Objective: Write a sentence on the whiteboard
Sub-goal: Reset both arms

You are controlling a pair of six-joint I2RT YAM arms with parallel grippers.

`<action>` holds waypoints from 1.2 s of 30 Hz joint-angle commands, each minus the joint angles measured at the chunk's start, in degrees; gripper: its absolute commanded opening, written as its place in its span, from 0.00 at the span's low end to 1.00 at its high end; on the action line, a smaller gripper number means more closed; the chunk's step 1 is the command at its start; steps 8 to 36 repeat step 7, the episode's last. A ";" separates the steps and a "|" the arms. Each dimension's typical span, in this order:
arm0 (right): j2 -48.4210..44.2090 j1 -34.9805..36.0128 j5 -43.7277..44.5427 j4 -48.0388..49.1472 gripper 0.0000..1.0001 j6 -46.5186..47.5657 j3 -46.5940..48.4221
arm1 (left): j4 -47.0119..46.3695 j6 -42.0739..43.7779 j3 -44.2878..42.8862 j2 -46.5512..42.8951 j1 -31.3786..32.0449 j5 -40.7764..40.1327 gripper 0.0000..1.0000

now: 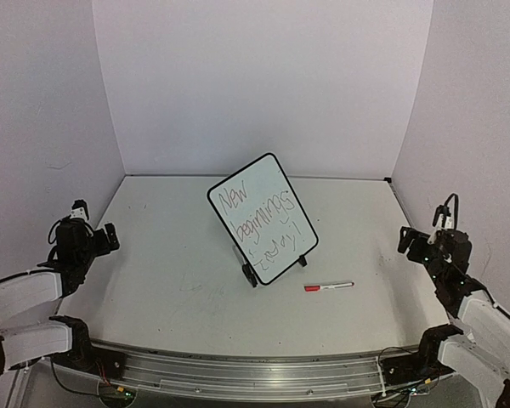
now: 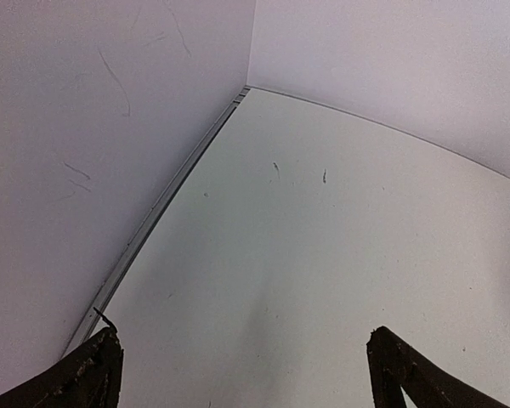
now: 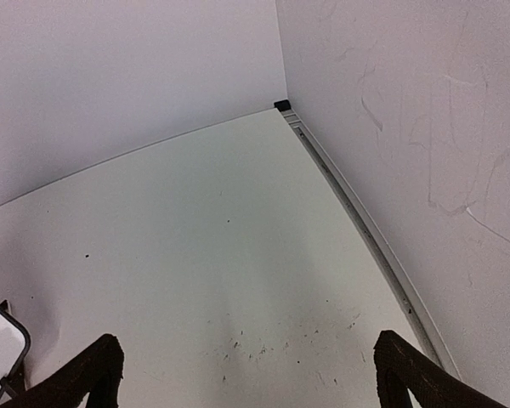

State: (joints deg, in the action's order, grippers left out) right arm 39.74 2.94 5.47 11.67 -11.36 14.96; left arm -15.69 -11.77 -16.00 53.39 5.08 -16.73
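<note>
Left claw (image 2: 245,344) was spread wide. Its two dark fingertips (image 2: 98,367) sat at the bottom corners of the wrist view with only bare table (image 2: 323,255) between them, so it had hold of nothing. It hung over the left edge of the table, close to the left wall (image 2: 68,127), and looked toward the far-left corner.

On the other side, the right claw (image 3: 246,344) was just as wide and had nothing in it either. It sat by the right wall (image 3: 425,127) and faced the far-right corner, with a scatter of dark specks (image 3: 354,321) on the table just ahead of it. A rounded, black-framed corner of the board poked in at the bottom left of that wrist view.

And there was the whiteboard (image 1: 268,191), standing in the middle of the table, well apart from both claws. It was propped on its two small black feet (image 1: 251,277), leaning back and turned at an angle, left foot nearer than the right. The sentence (image 1: 268,225) ran across its face in three handwritten lines: "New", "beginnings", "today!".

A pen (image 1: 328,287) lay flat on the table, near and to the right of the board. It was close to the right foot but not touching, red cap pointing left.
</note>
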 commanded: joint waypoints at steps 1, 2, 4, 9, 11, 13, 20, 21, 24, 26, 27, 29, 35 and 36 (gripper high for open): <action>-0.74 0.06 1.98 3.36 0.98 1.07 -0.28 | -5.70 0.44 -1.02 0.27 -0.16 -1.72 0.99; -0.76 0.07 2.02 3.36 0.98 1.09 -0.28 | -5.76 0.33 -0.99 0.66 -0.17 -2.02 0.99; -0.85 0.08 2.06 3.21 0.98 1.08 -0.28 | -6.01 -0.01 -0.99 1.18 -0.18 -2.64 0.99; -1.33 0.10 2.33 2.90 0.98 1.12 -0.43 | -6.26 -0.31 -1.11 1.76 -0.19 -3.23 0.99; -1.33 0.10 2.33 2.90 0.98 1.12 -0.43 | -6.26 -0.31 -1.11 1.76 -0.19 -3.23 0.99; -1.33 0.10 2.33 2.90 0.98 1.12 -0.43 | -6.26 -0.31 -1.11 1.76 -0.19 -3.23 0.99; -1.33 0.10 2.33 2.90 0.98 1.12 -0.43 | -6.26 -0.31 -1.11 1.76 -0.19 -3.23 0.99; -1.33 0.10 2.33 2.90 0.98 1.12 -0.43 | -6.26 -0.31 -1.11 1.76 -0.19 -3.23 0.99; -1.33 0.10 2.33 2.90 0.98 1.12 -0.43 | -6.26 -0.31 -1.11 1.76 -0.19 -3.23 0.99; -1.33 0.10 2.33 2.90 0.98 1.12 -0.43 | -6.26 -0.31 -1.11 1.76 -0.19 -3.23 0.99; -1.33 0.10 2.33 2.90 0.98 1.12 -0.43 | -6.26 -0.31 -1.11 1.76 -0.19 -3.23 0.99; -1.33 0.10 2.33 2.90 0.98 1.12 -0.43 | -6.26 -0.31 -1.11 1.76 -0.19 -3.23 0.99; -1.33 0.10 2.33 2.90 0.98 1.12 -0.43 | -6.26 -0.31 -1.11 1.76 -0.19 -3.23 0.99; -1.33 0.10 2.33 2.90 0.98 1.12 -0.43 | -6.26 -0.31 -1.11 1.76 -0.19 -3.23 0.99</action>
